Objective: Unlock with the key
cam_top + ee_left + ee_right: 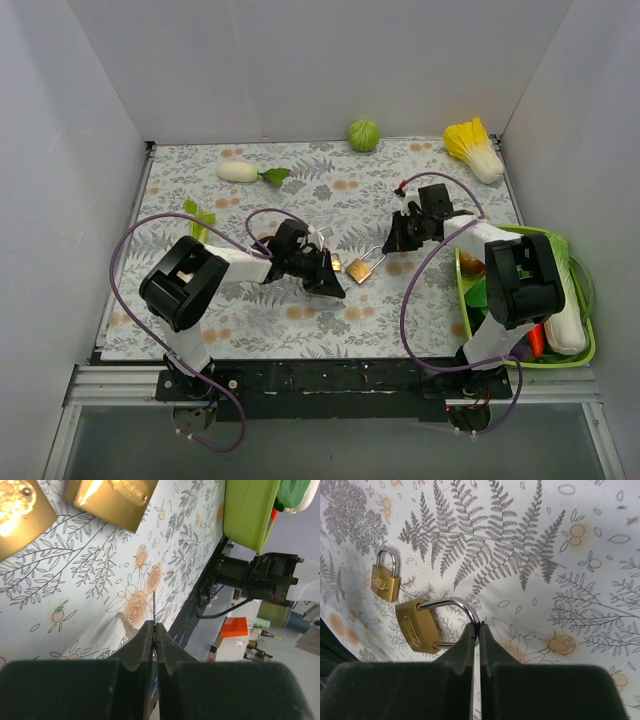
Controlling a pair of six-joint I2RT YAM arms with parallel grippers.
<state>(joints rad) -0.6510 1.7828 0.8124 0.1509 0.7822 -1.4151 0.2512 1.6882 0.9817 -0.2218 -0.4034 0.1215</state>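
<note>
A large brass padlock [416, 625] lies on the floral table mat, and its steel shackle [462, 606] is pinched in my right gripper [479, 628], which is shut on it. The padlock also shows in the top view [361, 268], with the right gripper [393, 243] just right of it. My left gripper [154, 627] is shut on a thin metal key [154, 607], seen edge-on and sticking out past the tips. In the top view the left gripper [333, 286] is just left of the padlock. Two brass bodies [112, 500] show ahead of the key.
A second, smaller brass padlock [385, 581] lies left of the large one. A green basket [580, 352] of toy vegetables stands at the right. A white radish [240, 171], a green cabbage [364, 134] and a napa cabbage [476, 146] lie along the back.
</note>
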